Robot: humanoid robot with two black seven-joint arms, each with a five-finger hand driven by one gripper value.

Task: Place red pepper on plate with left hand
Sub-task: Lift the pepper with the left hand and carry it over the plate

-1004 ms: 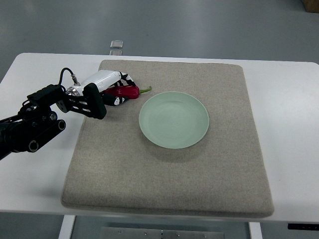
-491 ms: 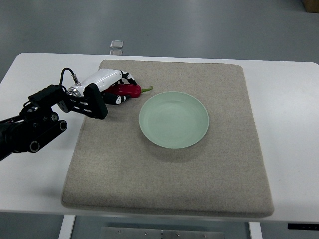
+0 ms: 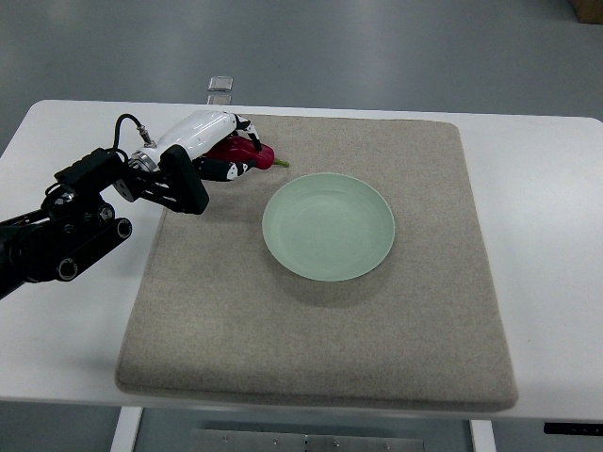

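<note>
A red pepper (image 3: 252,156) with a short green stem is held in my left hand (image 3: 231,155), whose white and black fingers are curled around it. The pepper is raised slightly above the beige mat (image 3: 320,311), up and left of the pale green plate (image 3: 329,226). Much of the pepper is hidden by the fingers. The plate has nothing on it and sits near the mat's middle. My left arm (image 3: 66,231) comes in from the left edge. The right hand is out of view.
The mat lies on a white table (image 3: 551,235). A small clear object (image 3: 221,85) sits at the table's far edge, behind the hand.
The left hand has closed on the pepper and lifted it, shifting up and slightly right. The pepper now looks shorter and tilted in the grasp.
</note>
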